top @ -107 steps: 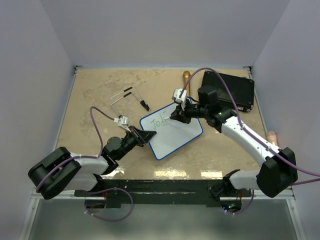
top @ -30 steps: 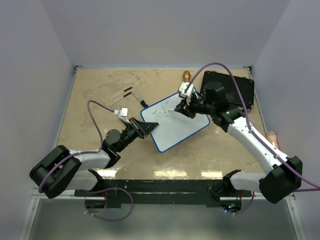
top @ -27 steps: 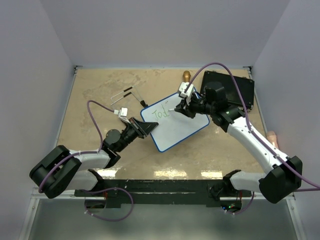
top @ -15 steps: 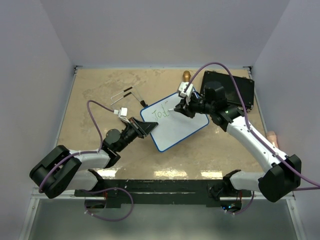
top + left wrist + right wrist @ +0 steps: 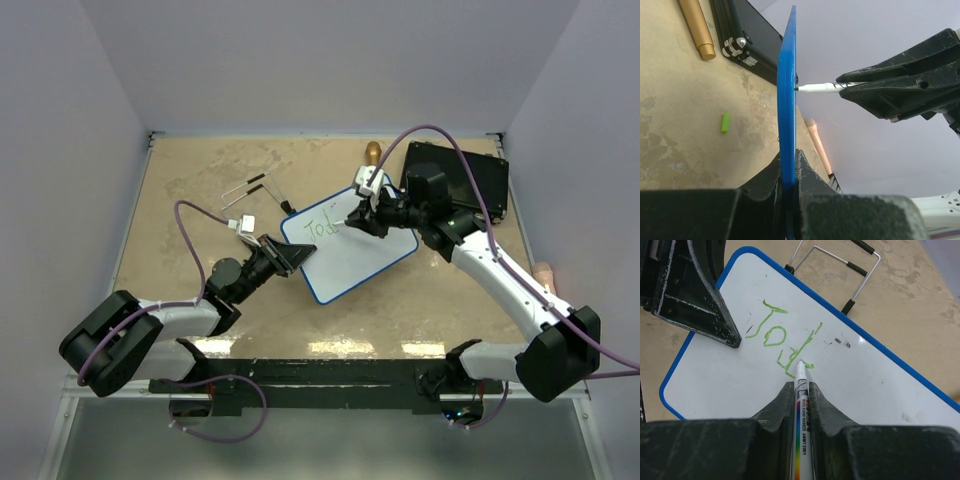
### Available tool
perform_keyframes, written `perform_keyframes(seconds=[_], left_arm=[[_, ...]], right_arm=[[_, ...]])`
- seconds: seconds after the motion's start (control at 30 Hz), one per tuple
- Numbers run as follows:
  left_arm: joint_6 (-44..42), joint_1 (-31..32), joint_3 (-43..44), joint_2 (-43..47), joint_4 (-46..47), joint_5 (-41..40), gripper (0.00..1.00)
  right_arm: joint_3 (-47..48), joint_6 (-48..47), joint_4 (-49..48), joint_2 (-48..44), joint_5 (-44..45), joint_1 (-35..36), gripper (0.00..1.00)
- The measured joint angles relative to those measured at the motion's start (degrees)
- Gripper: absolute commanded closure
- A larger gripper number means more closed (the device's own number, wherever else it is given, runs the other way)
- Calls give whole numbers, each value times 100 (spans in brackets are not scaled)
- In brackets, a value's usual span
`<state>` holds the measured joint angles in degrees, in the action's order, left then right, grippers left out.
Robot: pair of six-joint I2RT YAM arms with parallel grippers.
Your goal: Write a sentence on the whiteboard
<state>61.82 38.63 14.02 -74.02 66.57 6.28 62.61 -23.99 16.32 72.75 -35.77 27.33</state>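
Observation:
The whiteboard (image 5: pixel 357 262), white with a blue rim, is held tilted above the table. My left gripper (image 5: pixel 290 258) is shut on its lower left edge. It shows edge-on in the left wrist view (image 5: pixel 786 100), pinched between my left gripper's (image 5: pixel 788 156) jaws. My right gripper (image 5: pixel 362 218) is shut on a white marker (image 5: pixel 802 395) with a rainbow stripe. The marker's tip touches the board (image 5: pixel 865 385) at the end of green writing (image 5: pixel 772 332) that reads like "Tod". The marker (image 5: pixel 815 88) meets the board square on.
A black case (image 5: pixel 460 180) lies at the back right, with a gold cylinder (image 5: pixel 372 152) beside it. A wire stand (image 5: pixel 262 195) lies behind the board. A green cap (image 5: pixel 725 122) lies on the table. A peach-coloured rod (image 5: pixel 543 272) sits at the right edge.
Since the earliest frame the board has shifted up and right with both grippers. In the last second the marker tip has crept slightly along the green writing; the left arm is barely moving.

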Motion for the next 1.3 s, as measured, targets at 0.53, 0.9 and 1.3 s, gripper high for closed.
perform_keyframes(seconds=[0.53, 0.9, 1.3], left_arm=[[2, -72, 0, -2, -140, -2, 100], [7, -76, 0, -2, -146, -4, 100], [13, -81, 0, -2, -116, -7, 100]], right_arm=[[2, -245, 350, 83, -26, 4, 100], [9, -175, 299, 85, 94, 15, 100], [131, -48, 92, 164, 334, 26, 100]])
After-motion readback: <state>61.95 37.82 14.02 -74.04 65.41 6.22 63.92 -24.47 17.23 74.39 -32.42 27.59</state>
